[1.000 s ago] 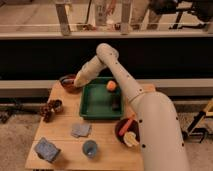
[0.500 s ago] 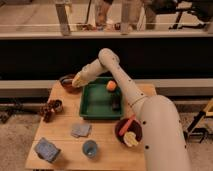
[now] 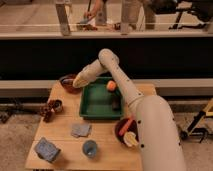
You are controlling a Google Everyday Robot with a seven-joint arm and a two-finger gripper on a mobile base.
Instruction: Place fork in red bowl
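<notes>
The camera view looks down on a light wooden counter [image 3: 65,137]. The robot's white arm [image 3: 150,125] rises from the lower right, bends at the elbow and slopes down to the left. Its gripper [image 3: 76,82] sits at the right rim of the small reddish-brown round bowl [image 3: 64,84] at the counter's rear left corner. Whether the gripper is open or closed cannot be told, and the fork cannot be made out. Just right of that bowl lies a green rectangular plastic tray [image 3: 95,111] holding a small orange round object [image 3: 111,86]. A wider dark maroon bowl [image 3: 119,131] stands at the front right, and a small blue cup [image 3: 90,148] near the front edge.
</notes>
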